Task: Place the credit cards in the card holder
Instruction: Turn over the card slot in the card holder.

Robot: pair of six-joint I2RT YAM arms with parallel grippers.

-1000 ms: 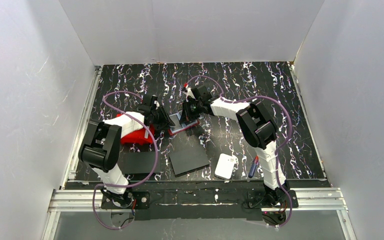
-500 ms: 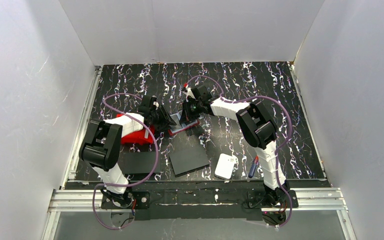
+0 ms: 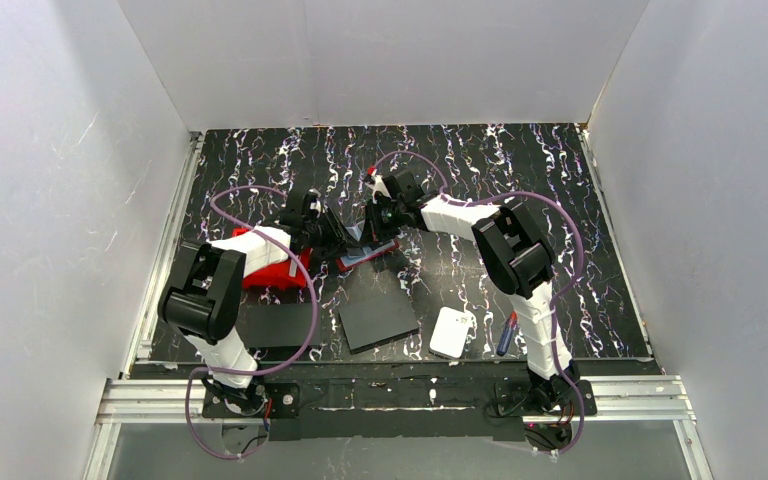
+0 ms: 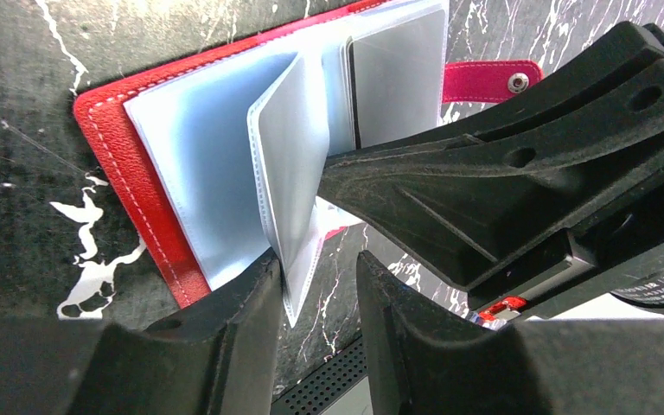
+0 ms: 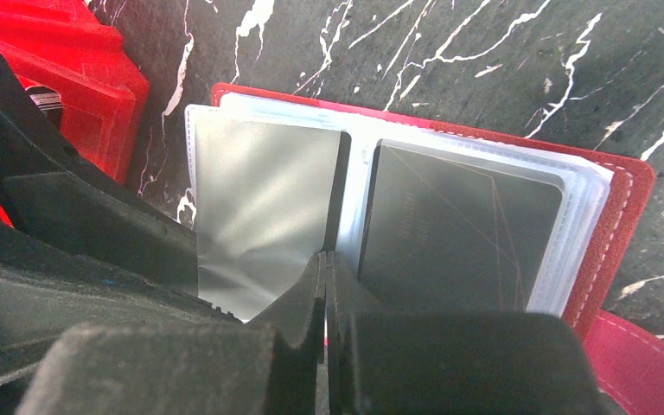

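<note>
The card holder [image 3: 365, 252] lies open on the table, red cover down, with its clear sleeves fanned out [image 4: 216, 147]. One sleeve on its right half holds a grey credit card [image 5: 458, 225]. My right gripper [image 5: 324, 259] is shut, and its tips rest on the fold between the two halves; it shows in the top view [image 3: 374, 236]. My left gripper [image 4: 316, 268] is open at the holder's near edge [image 3: 340, 240]. One raised sleeve page [image 4: 290, 173] stands between its jaws, against the left finger. The holder's snap strap [image 4: 493, 82] lies flat to the side.
A bright red bin [image 3: 270, 268] sits under my left arm, close to the holder [image 5: 52, 78]. Two black flat sheets [image 3: 378, 318] [image 3: 275, 325] lie nearer the bases. A white rounded pad [image 3: 452, 332] and a blue pen [image 3: 506, 335] lie at the front right.
My left gripper has moved right, up to the holder's edge and around a sleeve page. The right gripper has stayed on the fold.
</note>
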